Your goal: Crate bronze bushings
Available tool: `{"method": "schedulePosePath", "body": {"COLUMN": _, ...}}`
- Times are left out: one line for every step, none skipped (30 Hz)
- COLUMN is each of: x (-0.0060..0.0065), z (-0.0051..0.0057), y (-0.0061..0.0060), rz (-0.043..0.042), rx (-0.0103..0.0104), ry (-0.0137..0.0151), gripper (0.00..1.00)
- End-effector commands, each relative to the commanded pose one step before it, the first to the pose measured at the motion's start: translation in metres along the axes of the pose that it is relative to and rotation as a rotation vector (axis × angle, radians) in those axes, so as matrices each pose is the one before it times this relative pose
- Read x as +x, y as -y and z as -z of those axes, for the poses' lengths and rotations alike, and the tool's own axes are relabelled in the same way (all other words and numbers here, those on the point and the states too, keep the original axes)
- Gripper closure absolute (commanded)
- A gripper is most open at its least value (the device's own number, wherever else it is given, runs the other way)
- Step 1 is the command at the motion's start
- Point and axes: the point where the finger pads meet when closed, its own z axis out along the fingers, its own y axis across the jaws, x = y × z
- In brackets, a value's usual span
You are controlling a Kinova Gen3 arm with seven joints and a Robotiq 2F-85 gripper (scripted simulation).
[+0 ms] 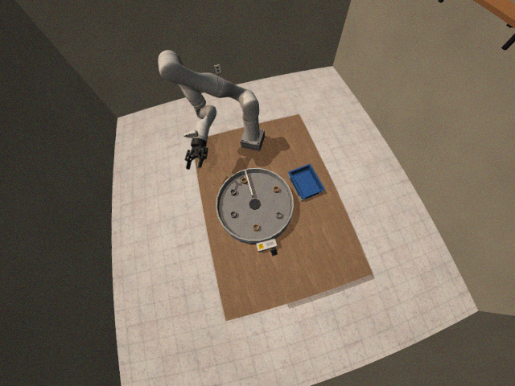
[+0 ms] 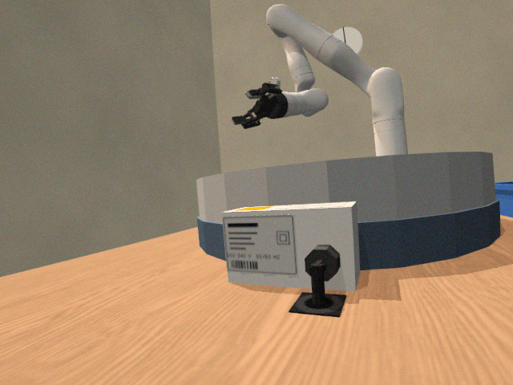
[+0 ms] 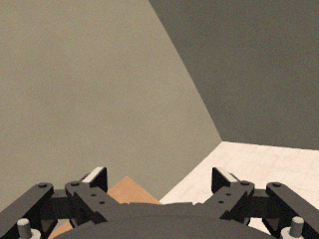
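Observation:
The round grey turning table (image 1: pixel 265 235) (image 2: pixel 298 182) carries three bronze and three steel bushings. One bronze bushing (image 1: pixel 244 178) is at the back beside the white bar, a second bronze bushing (image 1: pixel 276 191) at the back right, and a third bronze bushing (image 1: pixel 256 227) at the front. One steel bushing (image 1: pixel 233 192) is at the back left, another steel bushing (image 1: pixel 233 215) at the front left, and another steel bushing (image 1: pixel 279 215) at the front right. The blue crate (image 1: pixel 306 182) (image 2: pixel 505 199) is empty. My gripper (image 1: pixel 194 165) (image 2: pixel 242 107) (image 3: pixel 159 179) is open and empty, high up beyond the table's back left edge.
A thin white bar (image 1: pixel 249 182) reaches from the turning table's back rim towards its dark hub (image 1: pixel 254 203). A white box (image 1: pixel 266 244) (image 2: pixel 327 244) stands against the front of the rim, with a small black stand (image 1: pixel 273 252) (image 2: pixel 318 285) before it. The wooden table (image 1: pixel 290 274) bears them.

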Motion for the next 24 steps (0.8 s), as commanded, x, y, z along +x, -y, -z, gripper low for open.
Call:
{"method": "schedulePosePath", "body": {"x": -0.02477, "z": 0.00665, "y": 0.0539, "rz": -0.02723, "rx": 0.00059, "ry": 0.01528, "gripper": 0.0}}
{"method": "schedulePosePath", "body": {"x": 0.0, "z": 0.0, "y": 0.0, "rz": 0.0, "rx": 0.0, "ry": 0.0, "gripper": 0.0}}
{"method": "schedulePosePath", "body": {"x": 0.0, "z": 0.0, "y": 0.0, "rz": 0.0, "rx": 0.0, "ry": 0.0, "gripper": 0.0}}
{"method": "schedulePosePath", "body": {"x": 0.0, "z": 0.0, "y": 0.0, "rz": 0.0, "rx": 0.0, "ry": 0.0, "gripper": 0.0}}
{"method": "schedulePosePath", "body": {"x": 0.0, "z": 0.0, "y": 0.0, "rz": 0.0, "rx": 0.0, "ry": 0.0, "gripper": 0.0}}
{"method": "schedulePosePath", "body": {"x": 0.0, "z": 0.0, "y": 0.0, "rz": 0.0, "rx": 0.0, "ry": 0.0, "gripper": 0.0}}
{"method": "schedulePosePath", "body": {"x": 0.0, "z": 0.0, "y": 0.0, "rz": 0.0, "rx": 0.0, "ry": 0.0, "gripper": 0.0}}
{"method": "schedulePosePath", "body": {"x": 0.0, "z": 0.0, "y": 0.0, "rz": 0.0, "rx": 0.0, "ry": 0.0, "gripper": 0.0}}
{"method": "schedulePosePath", "body": {"x": 0.0, "z": 0.0, "y": 0.0, "rz": 0.0, "rx": 0.0, "ry": 0.0, "gripper": 0.0}}
{"method": "schedulePosePath", "body": {"x": 0.0, "z": 0.0, "y": 0.0, "rz": 0.0, "rx": 0.0, "ry": 0.0, "gripper": 0.0}}
{"method": "schedulePosePath", "body": {"x": 0.0, "z": 0.0, "y": 0.0, "rz": 0.0, "rx": 0.0, "ry": 0.0, "gripper": 0.0}}
{"method": "schedulePosePath", "body": {"x": 0.0, "z": 0.0, "y": 0.0, "rz": 0.0, "rx": 0.0, "ry": 0.0, "gripper": 0.0}}
{"method": "schedulePosePath", "body": {"x": 0.0, "z": 0.0, "y": 0.0, "rz": 0.0, "rx": 0.0, "ry": 0.0, "gripper": 0.0}}
{"method": "schedulePosePath", "body": {"x": 0.02158, "z": -0.00651, "y": -0.04045, "rz": 0.02933, "rx": 0.00388, "ry": -0.01457, "gripper": 0.0}}
{"method": "schedulePosePath", "body": {"x": -0.00437, "z": 0.00065, "y": 0.01084, "rz": 0.0, "rx": 0.0, "ry": 0.0, "gripper": 0.0}}
{"method": "schedulePosePath", "body": {"x": -0.00437, "z": 0.00065, "y": 0.01084, "rz": 0.0, "rx": 0.0, "ry": 0.0, "gripper": 0.0}}
{"method": "schedulePosePath", "body": {"x": -0.00437, "z": 0.00065, "y": 0.01084, "rz": 0.0, "rx": 0.0, "ry": 0.0, "gripper": 0.0}}
{"method": "schedulePosePath", "body": {"x": -0.00437, "z": 0.00065, "y": 0.01084, "rz": 0.0, "rx": 0.0, "ry": 0.0, "gripper": 0.0}}
{"method": "schedulePosePath", "body": {"x": 0.0, "z": 0.0, "y": 0.0, "rz": 0.0, "rx": 0.0, "ry": 0.0, "gripper": 0.0}}
{"method": "schedulePosePath", "body": {"x": 0.0, "z": 0.0, "y": 0.0, "rz": 0.0, "rx": 0.0, "ry": 0.0, "gripper": 0.0}}
{"method": "schedulePosePath", "body": {"x": 0.0, "z": 0.0, "y": 0.0, "rz": 0.0, "rx": 0.0, "ry": 0.0, "gripper": 0.0}}
{"method": "schedulePosePath", "body": {"x": 0.0, "z": 0.0, "y": 0.0, "rz": 0.0, "rx": 0.0, "ry": 0.0, "gripper": 0.0}}
{"method": "schedulePosePath", "body": {"x": 0.0, "z": 0.0, "y": 0.0, "rz": 0.0, "rx": 0.0, "ry": 0.0, "gripper": 0.0}}
{"method": "schedulePosePath", "body": {"x": 0.0, "z": 0.0, "y": 0.0, "rz": 0.0, "rx": 0.0, "ry": 0.0, "gripper": 0.0}}
